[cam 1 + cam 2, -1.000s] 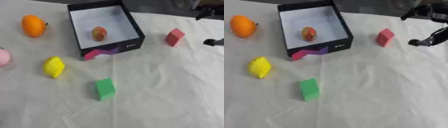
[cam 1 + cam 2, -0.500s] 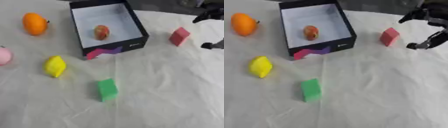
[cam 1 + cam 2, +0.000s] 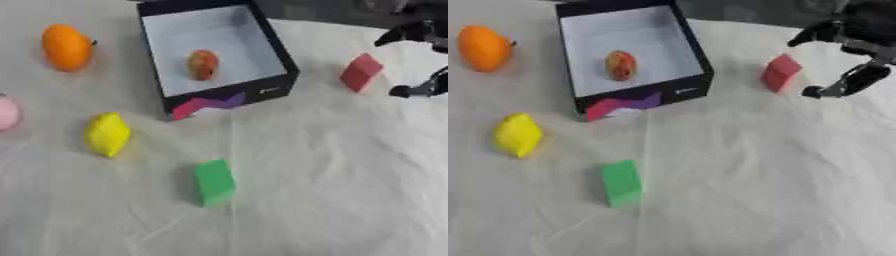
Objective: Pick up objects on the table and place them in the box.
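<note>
A black box with a white inside [image 3: 274,50] stands at the top centre, and an orange-red fruit [image 3: 203,64] lies in it. On the cloth lie a red block [image 3: 780,73], a green block [image 3: 214,182], a yellow lemon [image 3: 108,134], an orange fruit [image 3: 66,47] and a pink thing [image 3: 7,113] at the left edge. My right hand [image 3: 859,45] hovers at the upper right, just right of the red block, open, with fingers and thumb spread and nothing between them. My left hand shows in neither view.
A wrinkled white cloth [image 3: 332,190] covers the table. Dark ground lies past its far edge at the top.
My right hand has come further in from the right edge, toward the red block. The whole picture has shifted a little; the things on the cloth lie as before.
</note>
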